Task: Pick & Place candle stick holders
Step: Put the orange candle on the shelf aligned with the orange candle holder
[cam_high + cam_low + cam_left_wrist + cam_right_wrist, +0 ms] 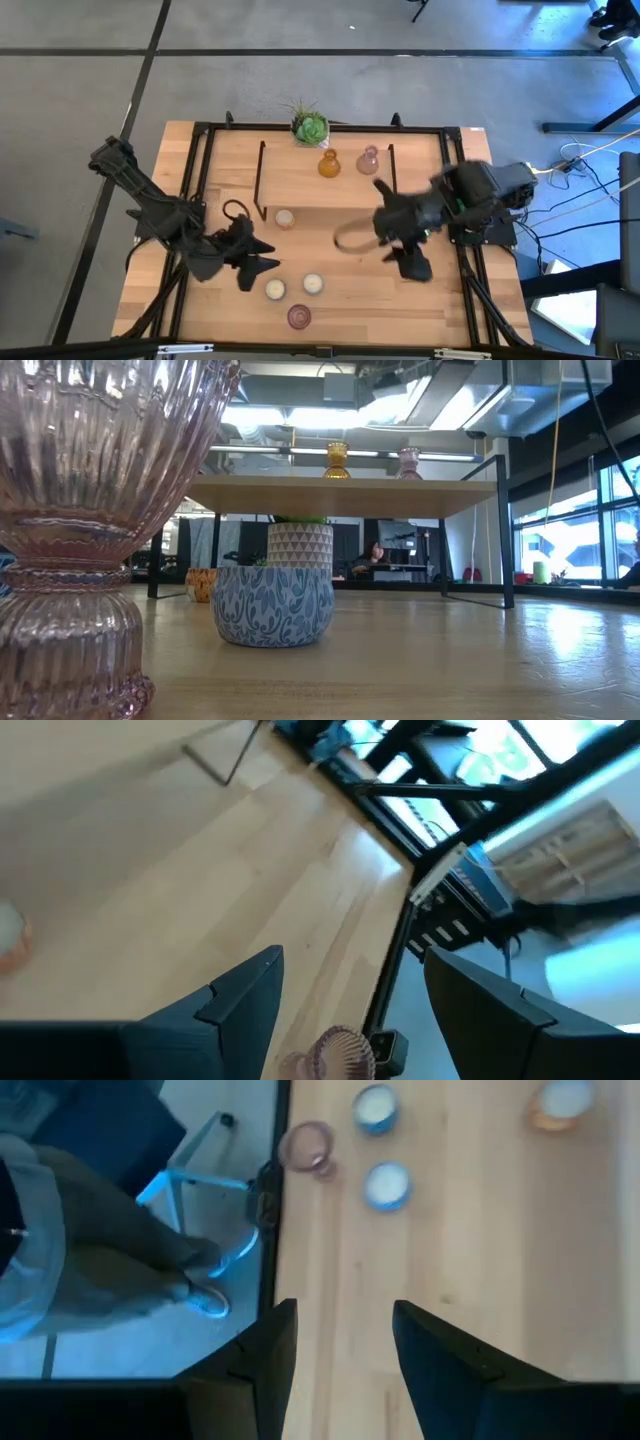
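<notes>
Writing shows nowhere you can read; your left gripper (262, 268) is part open beside 2 cream holders (275, 290), right gripper (400, 252) parted, both holding nothing

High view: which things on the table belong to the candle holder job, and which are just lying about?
Job things:
amber glass holder
pink glass holder on the shelf
pink glass holder near the front edge
three cream holders

Lying about:
green potted plant
</notes>
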Controlling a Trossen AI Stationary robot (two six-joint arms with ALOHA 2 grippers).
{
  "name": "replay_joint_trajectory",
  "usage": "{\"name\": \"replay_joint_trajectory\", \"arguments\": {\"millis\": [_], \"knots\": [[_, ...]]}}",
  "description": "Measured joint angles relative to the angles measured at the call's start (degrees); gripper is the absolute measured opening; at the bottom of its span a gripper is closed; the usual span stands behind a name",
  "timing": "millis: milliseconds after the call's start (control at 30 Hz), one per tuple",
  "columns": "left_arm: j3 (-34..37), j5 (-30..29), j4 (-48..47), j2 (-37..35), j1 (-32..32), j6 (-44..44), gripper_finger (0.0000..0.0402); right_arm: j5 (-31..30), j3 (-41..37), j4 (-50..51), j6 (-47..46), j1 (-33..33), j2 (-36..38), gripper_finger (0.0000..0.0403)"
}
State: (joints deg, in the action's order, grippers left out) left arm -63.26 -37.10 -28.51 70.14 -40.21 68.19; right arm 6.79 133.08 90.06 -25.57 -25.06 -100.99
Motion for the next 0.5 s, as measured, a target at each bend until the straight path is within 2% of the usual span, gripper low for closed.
{"name": "replay_joint_trajectory", "arguments": {"millis": [100,233,367,500], "knots": [[0.00,0.05,-0.01,3.91,1.16,5.54,0.0239,-3.29,0.00,-0.04,-3.12,-5.48,0.28,0.0170],[0.00,-0.92,0.20,10.14,3.04,9.80,0.0236,-11.54,0.00,-0.04,-7.58,-12.66,0.30,0.0170],[0.00,4.19,-0.01,15.98,4.78,3.88,0.0219,-19.97,0.00,-0.04,-12.53,-19.62,0.31,0.0170],[0.00,12.02,-5.56,19.90,6.00,-1.00,0.0198,-28.84,0.00,-0.04,-17.14,-24.97,0.31,0.0170]]}}
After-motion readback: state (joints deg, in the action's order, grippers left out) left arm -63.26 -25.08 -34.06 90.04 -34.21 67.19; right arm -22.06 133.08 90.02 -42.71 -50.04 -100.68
